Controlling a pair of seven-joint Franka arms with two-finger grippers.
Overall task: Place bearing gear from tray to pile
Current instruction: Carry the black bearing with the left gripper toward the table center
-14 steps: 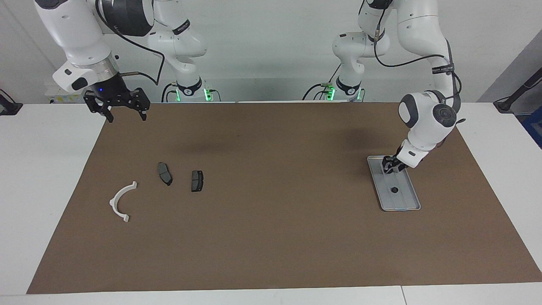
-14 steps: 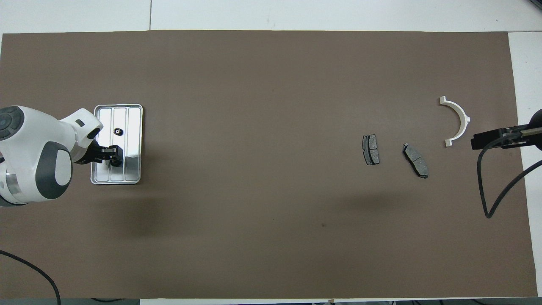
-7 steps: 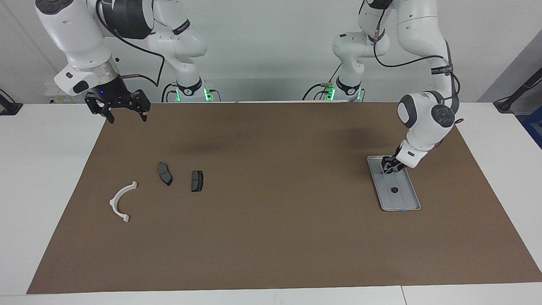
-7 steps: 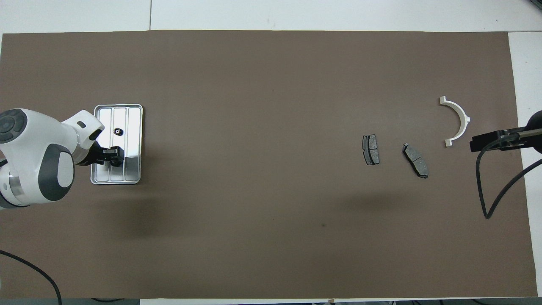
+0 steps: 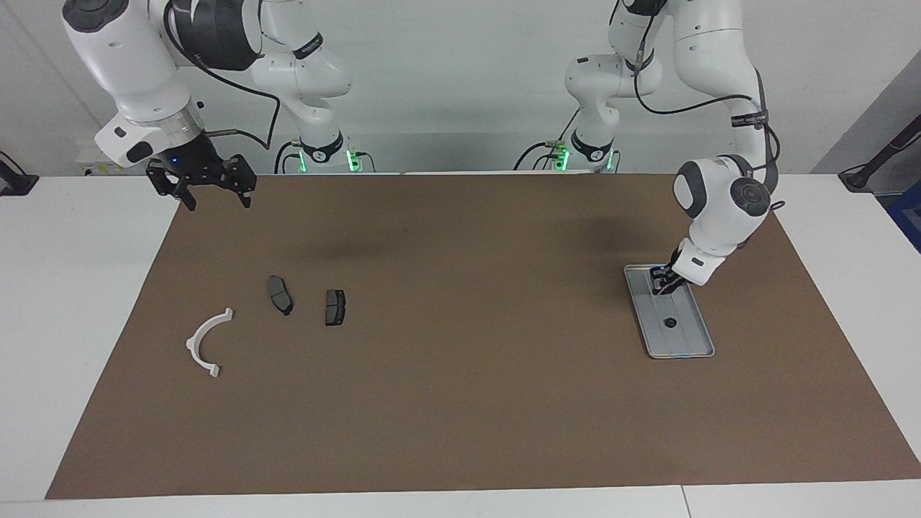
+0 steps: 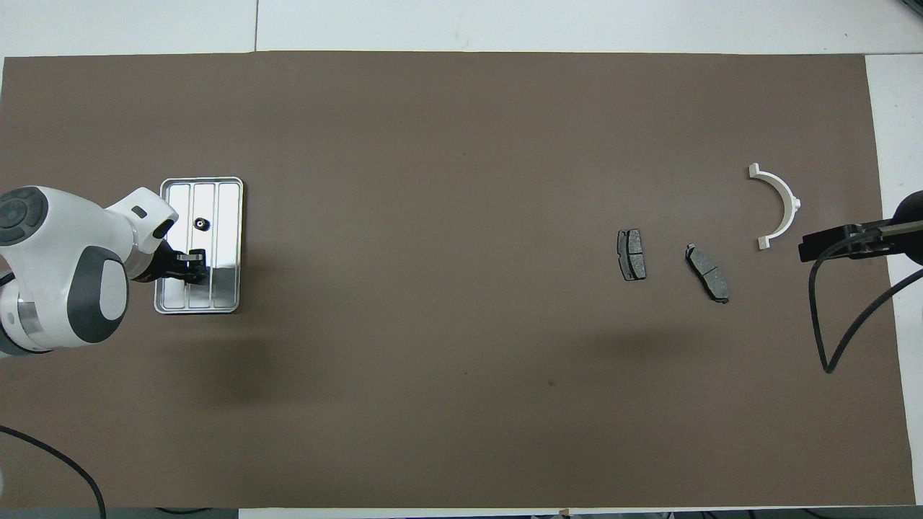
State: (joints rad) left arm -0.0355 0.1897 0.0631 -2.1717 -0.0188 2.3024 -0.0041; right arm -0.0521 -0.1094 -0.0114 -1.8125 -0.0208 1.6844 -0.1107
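The silver tray [image 5: 692,351] [image 6: 229,194] lies toward the left arm's end of the table. A small black bearing gear [image 5: 670,322] [image 6: 201,224] sits in it. My left gripper [image 5: 659,286] [image 6: 196,265] is down in the tray at the end nearer the robots, a short way from that gear. Toward the right arm's end lies the pile: two dark grey pads [image 5: 280,294] [image 5: 334,307] and a white curved bracket [image 5: 207,340]. My right gripper [image 5: 216,201] hangs open and empty above the middle of the mat's right edge.
A brown mat [image 5: 460,403] covers most of the white table. In the overhead view the pads [image 6: 632,254] [image 6: 708,272] and the bracket [image 6: 779,205] lie spread apart. A black cable [image 6: 822,324] hangs by the right arm.
My left gripper has looked narrower and stayed in place within the tray. The right arm has drifted a little. The gear in the tray has not moved.
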